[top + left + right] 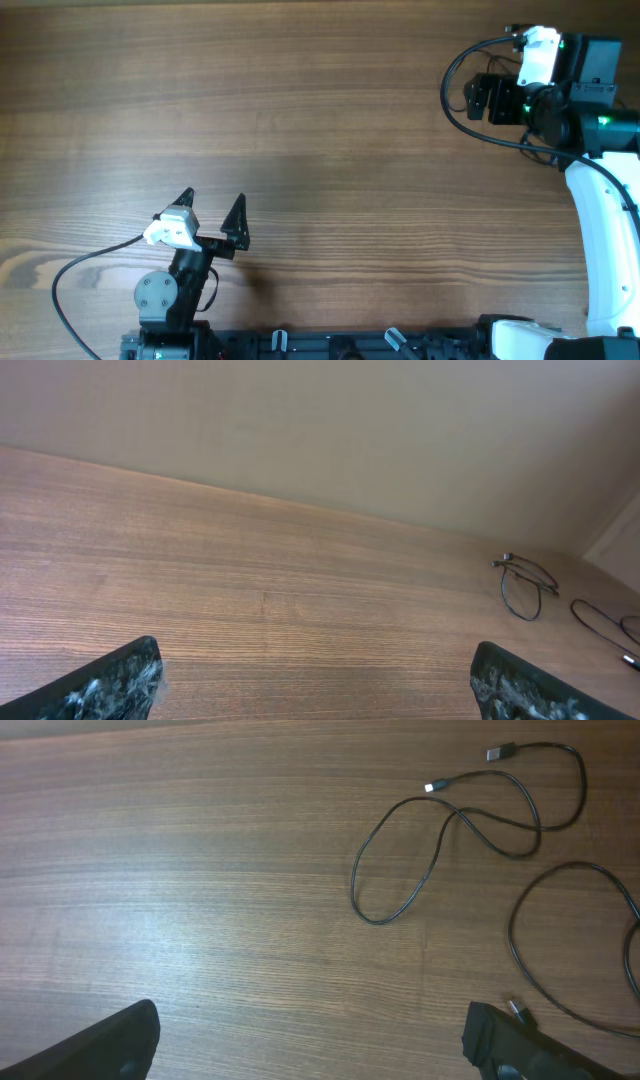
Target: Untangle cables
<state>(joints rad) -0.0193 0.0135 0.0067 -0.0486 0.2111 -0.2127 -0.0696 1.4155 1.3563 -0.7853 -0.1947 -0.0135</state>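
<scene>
In the right wrist view two thin black cables lie apart on the wood. One cable (pixel 455 830) crosses itself into a loop, with small plugs at its far end. The other cable (pixel 520 935) curves off the right edge, its plug (pixel 516 1010) close to my right finger (pixel 510 1045). My right gripper (pixel 310 1040) is open over bare wood, short of both. The left wrist view shows the cables (pixel 525 585) far off near the table's back edge. My left gripper (pixel 315 680) is open and holds nothing. Overhead, the cables are partly hidden by the right arm; left gripper (pixel 211 208), right gripper (pixel 480 97).
A thick black cord (pixel 470 125) loops from the right arm at the top right. Another arm cord (pixel 70 275) arcs beside the left arm's base. A pale wall (pixel 320 430) rises behind the table's far edge.
</scene>
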